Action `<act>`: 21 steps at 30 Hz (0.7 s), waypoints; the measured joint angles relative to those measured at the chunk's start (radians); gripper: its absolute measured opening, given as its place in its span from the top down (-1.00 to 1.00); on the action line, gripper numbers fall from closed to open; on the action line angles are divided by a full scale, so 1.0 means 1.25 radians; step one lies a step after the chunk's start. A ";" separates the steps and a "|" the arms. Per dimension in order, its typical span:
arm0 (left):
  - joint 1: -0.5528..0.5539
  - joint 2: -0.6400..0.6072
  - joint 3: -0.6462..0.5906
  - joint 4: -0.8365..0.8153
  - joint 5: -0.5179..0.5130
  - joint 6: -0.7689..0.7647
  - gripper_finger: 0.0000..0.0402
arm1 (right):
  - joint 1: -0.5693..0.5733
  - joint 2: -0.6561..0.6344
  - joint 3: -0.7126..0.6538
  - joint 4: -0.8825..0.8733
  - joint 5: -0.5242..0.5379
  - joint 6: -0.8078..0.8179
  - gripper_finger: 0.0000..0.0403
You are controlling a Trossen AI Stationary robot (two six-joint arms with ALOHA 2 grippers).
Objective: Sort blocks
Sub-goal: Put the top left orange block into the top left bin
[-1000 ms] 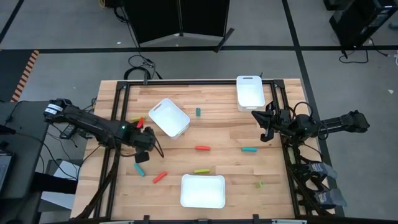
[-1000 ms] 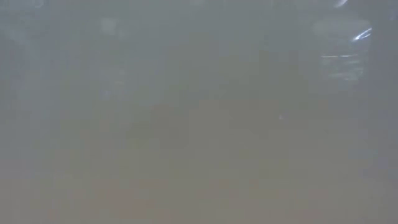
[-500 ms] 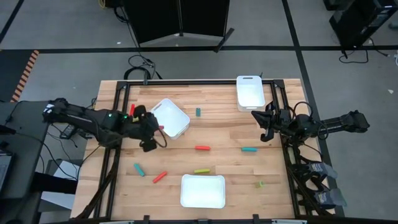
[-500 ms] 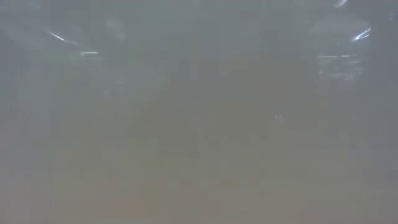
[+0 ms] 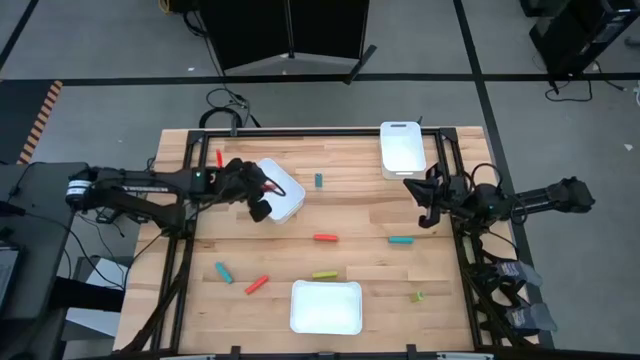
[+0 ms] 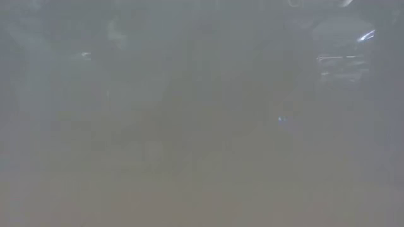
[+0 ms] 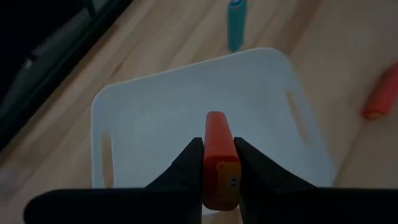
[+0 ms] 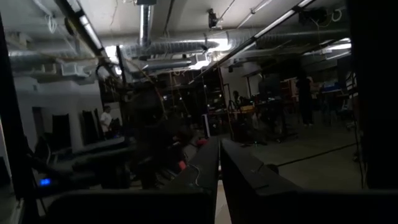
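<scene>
The left claw (image 7: 216, 163) grips a red-orange block (image 7: 217, 152) between closed fingers, poised above the tilted white tray (image 7: 149, 118), presumably for dropping. Other blocks (image 5: 325, 238) lie scattered on the surface (image 5: 360, 215). The right claw (image 5: 425, 200) waits closed, empty, at the surface's right edge.

The table (image 5: 370, 215) is made of pale, matt wood planks with visible grain, edged by a black metal frame (image 5: 300, 132). The white tray (image 7: 155, 118) looks like smooth, matt plastic. The red-orange block (image 7: 217, 152) is smooth, with a slight sheen. The left gripper's fingers (image 7: 186, 165) are matt black.
</scene>
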 joint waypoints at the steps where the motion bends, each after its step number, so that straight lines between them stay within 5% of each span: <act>1: 0.013 0.000 -0.007 0.008 0.008 0.011 0.69 | 0.001 0.006 0.000 0.001 -0.004 -0.008 0.85; 13: 0.093 0.000 -0.059 0.084 0.063 0.036 0.63 | 0.009 0.176 0.147 -0.103 0.005 -0.043 0.61; 21: 0.093 0.000 -0.065 0.117 0.086 0.056 -0.28 | 0.019 0.359 0.361 -0.452 0.007 -0.031 0.27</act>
